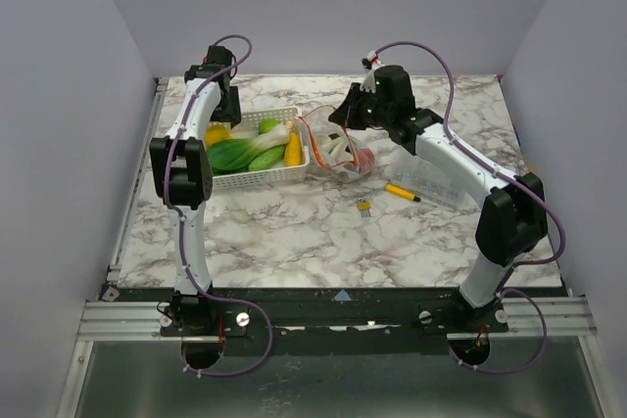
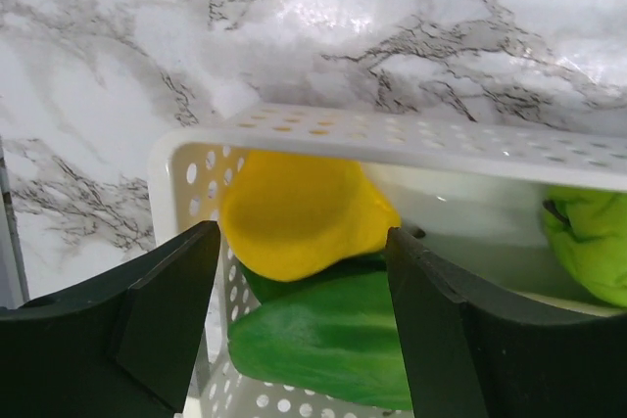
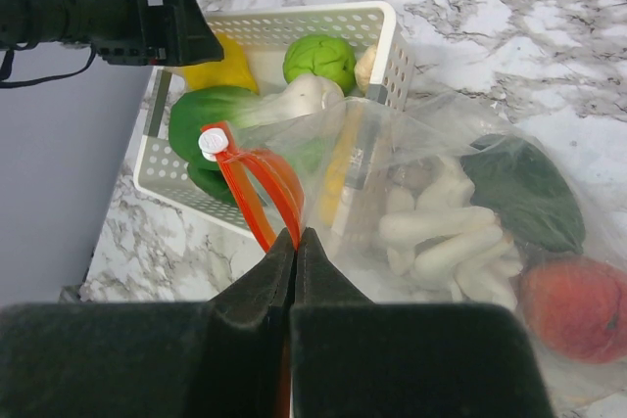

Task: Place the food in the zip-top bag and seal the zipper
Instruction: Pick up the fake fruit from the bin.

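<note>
The white lattice basket (image 1: 294,169) holds toy food: a yellow piece (image 2: 294,212), green pieces (image 2: 333,340) and a white-stemmed one (image 3: 294,97). My left gripper (image 2: 304,320) is open over the basket's left end, its fingers on either side of the yellow piece. The clear zip-top bag (image 3: 441,183) lies right of the basket and holds white, dark green and red food. My right gripper (image 3: 296,242) is shut on the bag's orange-red zipper (image 3: 257,183) and holds the mouth up, facing the basket. The bag also shows in the top view (image 1: 338,154).
A yellow marker pen (image 1: 402,192) and a small yellow-grey item (image 1: 363,208) lie on the marble table in front of the bag. A clear plastic bag lies flat under the right forearm. Grey walls enclose the table.
</note>
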Controlling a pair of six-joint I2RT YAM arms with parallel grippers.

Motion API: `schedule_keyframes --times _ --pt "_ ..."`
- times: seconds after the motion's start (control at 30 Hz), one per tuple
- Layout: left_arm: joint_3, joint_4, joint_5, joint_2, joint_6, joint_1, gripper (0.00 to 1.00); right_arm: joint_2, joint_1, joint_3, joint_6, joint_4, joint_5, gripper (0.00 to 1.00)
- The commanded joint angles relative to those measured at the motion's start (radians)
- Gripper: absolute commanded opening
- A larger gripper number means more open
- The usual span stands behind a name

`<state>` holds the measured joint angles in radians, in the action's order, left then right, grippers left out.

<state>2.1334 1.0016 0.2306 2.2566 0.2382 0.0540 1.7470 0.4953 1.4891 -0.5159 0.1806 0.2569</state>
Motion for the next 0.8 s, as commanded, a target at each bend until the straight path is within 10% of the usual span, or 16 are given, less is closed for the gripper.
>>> schedule_keyframes --times 0.0,0.33,0.77 --pt "0.103 0.119 0.109 0.110 -0.047 -0.006 0.69 0.011 -0.006 0.012 -0.005 -0.010 0.019 0.01" --pt "0.085 0.092 0.111 0.087 -0.061 -0.006 0.35 0.017 -0.007 0.022 -0.005 -0.003 0.026 0.01" --pt "-0.113 0.046 -0.093 -0.313 -0.009 -0.006 0.01 0.039 -0.007 0.030 0.031 0.018 0.007 0.01"
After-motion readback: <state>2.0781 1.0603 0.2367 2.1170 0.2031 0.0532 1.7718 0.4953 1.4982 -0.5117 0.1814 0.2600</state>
